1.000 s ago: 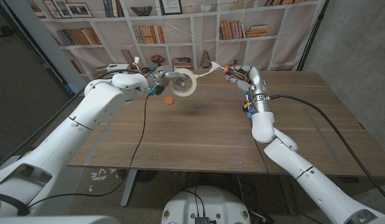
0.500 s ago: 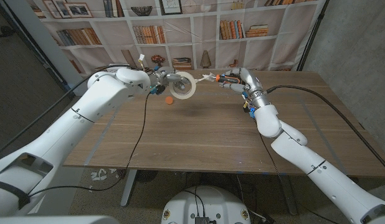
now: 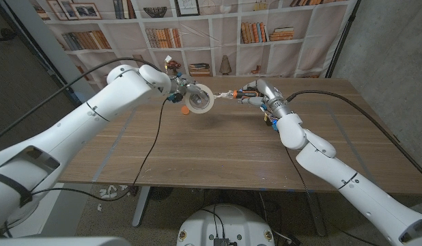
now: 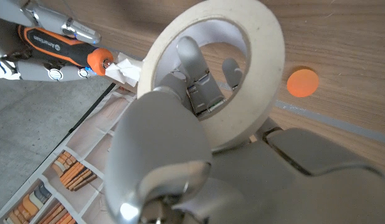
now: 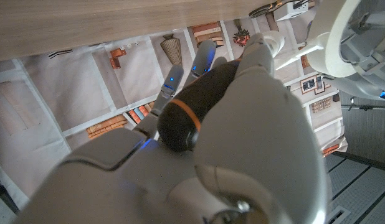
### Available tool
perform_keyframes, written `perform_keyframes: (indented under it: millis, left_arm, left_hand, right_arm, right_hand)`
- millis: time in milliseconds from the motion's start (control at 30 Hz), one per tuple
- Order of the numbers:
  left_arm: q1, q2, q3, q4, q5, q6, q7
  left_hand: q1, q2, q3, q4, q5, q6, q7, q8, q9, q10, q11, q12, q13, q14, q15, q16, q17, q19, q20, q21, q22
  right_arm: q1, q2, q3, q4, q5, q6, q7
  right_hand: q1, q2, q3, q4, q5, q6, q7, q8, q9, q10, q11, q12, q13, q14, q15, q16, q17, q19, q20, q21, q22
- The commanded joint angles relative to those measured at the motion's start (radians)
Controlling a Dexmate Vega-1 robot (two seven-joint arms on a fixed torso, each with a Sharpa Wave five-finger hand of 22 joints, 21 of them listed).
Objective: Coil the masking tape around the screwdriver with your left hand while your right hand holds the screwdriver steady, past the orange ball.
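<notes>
The wooden table is stretching bare-grained beneath both raised arms. The right hand is gripping the screwdriver, fingers wrapping its black-and-orange handle. The left hand is holding the masking tape, fingers hooking through its core. The orange ball is lying just below those fingers. Bookshelves are lining the wall behind.

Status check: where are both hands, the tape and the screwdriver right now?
Left hand grips white masking tape roll, raised. Right hand holds black-and-orange screwdriver; tape strip runs to its shaft. Small orange ball on wooden table, below roll.
</notes>
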Motion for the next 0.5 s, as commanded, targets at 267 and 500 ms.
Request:
perform_keyframes:
  millis: [267,500]
  left_arm:
    - [-0.397,0.052,0.51,0.023,0.257,0.114,-0.196]
    - [-0.452,0.043,0.6,0.044,0.345,0.134,-0.264]
  left_hand:
    - [0.011,-0.005,-0.009,0.003,-0.006,0.01,-0.011,-0.008,0.0,0.023,-0.016,-0.011,-0.008,-0.005,0.002,-0.01,-0.001,0.0,0.0,0.0,0.001]
    - [0.012,-0.007,-0.011,0.002,-0.009,0.007,-0.015,-0.014,-0.002,0.021,-0.017,-0.019,-0.014,-0.01,0.001,-0.019,-0.005,-0.005,0.002,-0.002,0.0]
  right_arm:
    - [0.068,-0.019,-0.105,-0.012,-0.114,-0.173,0.131]
    - [0.099,-0.015,-0.149,-0.006,-0.179,-0.229,0.174]
  right_hand:
    - [0.202,0.19,-0.005,0.001,0.004,0.061,-0.052,0.005,0.001,0.006,0.0,-0.013,-0.007,0.089,-0.094,-0.01,-0.006,-0.003,-0.152,0.01,0.002]
    - [0.204,0.192,-0.006,0.004,0.003,0.05,-0.059,0.001,0.001,-0.003,0.0,-0.017,-0.002,0.087,-0.094,-0.019,-0.012,-0.004,-0.152,0.013,0.002]
